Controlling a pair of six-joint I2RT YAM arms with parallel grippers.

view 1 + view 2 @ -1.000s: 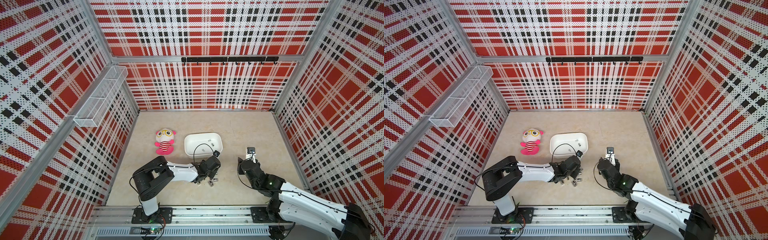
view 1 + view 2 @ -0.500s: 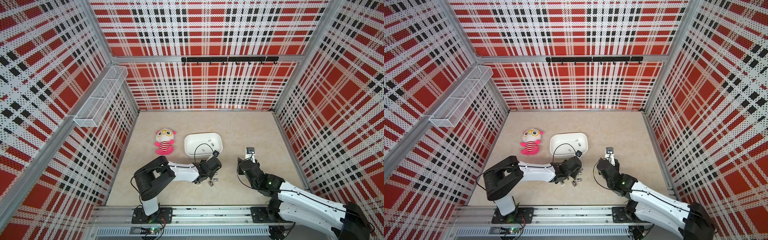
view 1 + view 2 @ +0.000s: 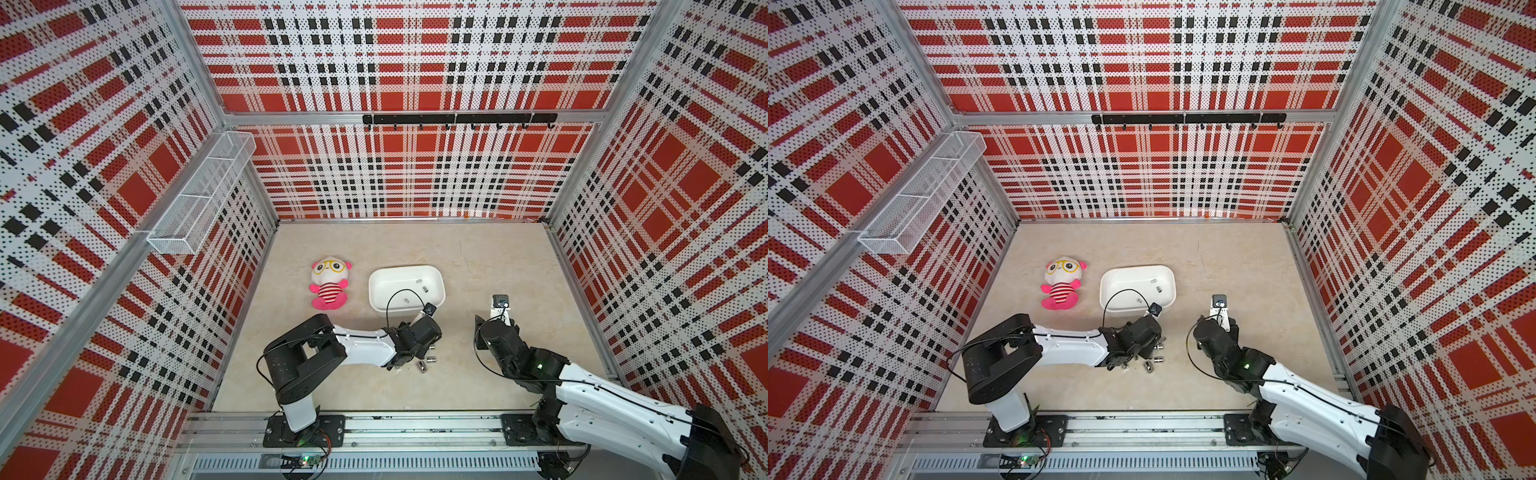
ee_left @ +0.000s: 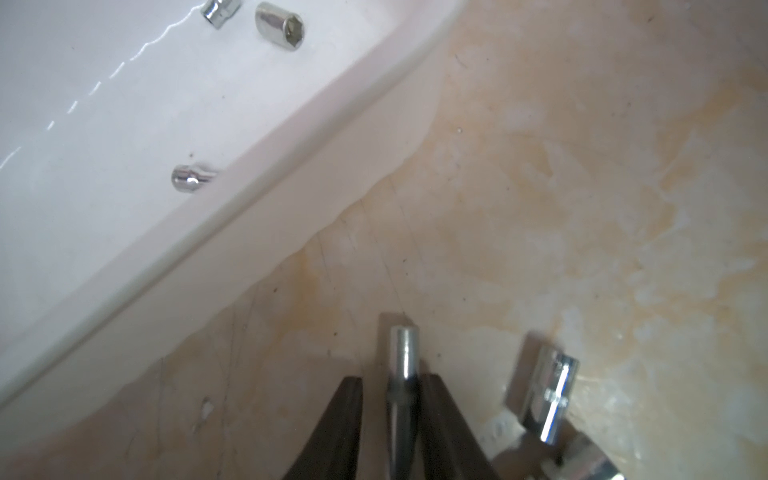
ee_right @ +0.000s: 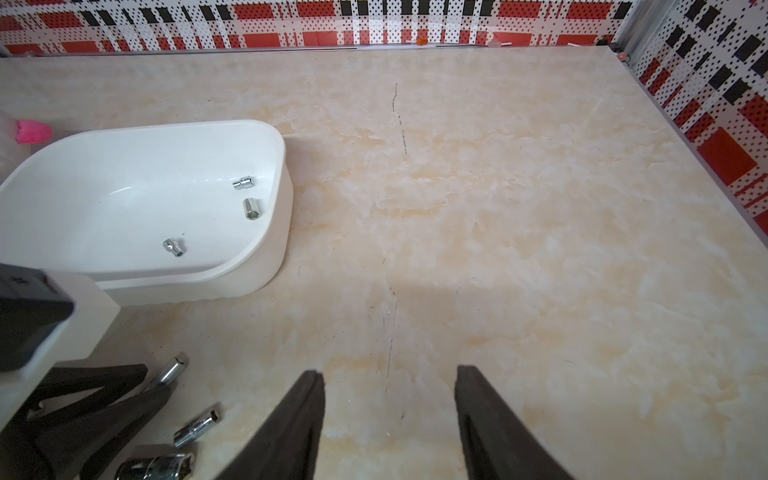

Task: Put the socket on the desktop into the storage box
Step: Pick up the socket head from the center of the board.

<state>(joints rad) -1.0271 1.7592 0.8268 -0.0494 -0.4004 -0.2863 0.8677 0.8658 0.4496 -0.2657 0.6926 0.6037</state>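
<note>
So the slim socket (image 4: 402,353) I'm after is lying flat on the desktop (image 3: 478,257). It's a bit toward the front edge from the storage box (image 3: 386,278), near that box's front right corner.

The left gripper (image 4: 392,380) is down on it with the socket between its jaws. One finger (image 4: 440,415) sits right against it and the other side shows a thin sliver of gap (the wrist view is blurry there). I can't tell if it's really clamped or just hugging it.

Two loose sockets (image 5: 195,426) lie just beside it on the desktop, one slim and one fat. Three sockets (image 5: 251,208) are already inside the box, toward its right end.

The right gripper (image 5: 388,374) hangs over bare desktop between the box and the right edge, jaws apart, nothing in them.

The plush doll (image 3: 328,284) lies face up between the box and the left edge, close to the box but not touching it.
</note>
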